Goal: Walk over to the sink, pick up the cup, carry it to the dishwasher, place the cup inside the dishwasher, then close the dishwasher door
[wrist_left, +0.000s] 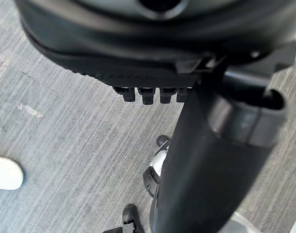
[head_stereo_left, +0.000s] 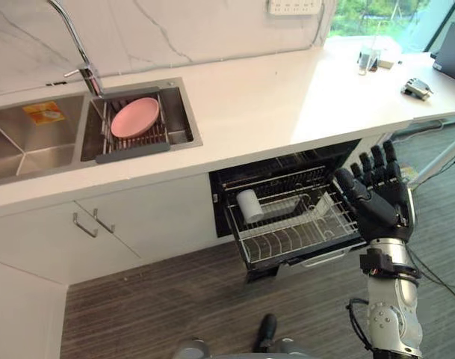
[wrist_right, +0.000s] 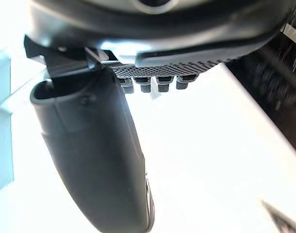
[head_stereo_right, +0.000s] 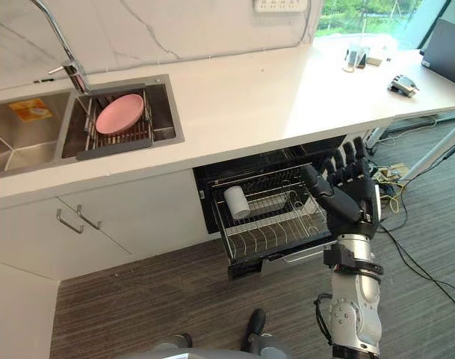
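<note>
A white cup lies on its side in the pulled-out wire rack of the open dishwasher under the counter. My right hand is raised just right of the rack, open with fingers straight up, holding nothing and apart from the cup. Seen from its own wrist, the right hand shows straight fingers against the bright counter. My left hand hangs low over the grey floor, fingers relaxed and empty.
A pink plate rests on a drain rack in the steel sink below the faucet. On the white counter, small items sit at the far right. A person's white shoe stands on the floor.
</note>
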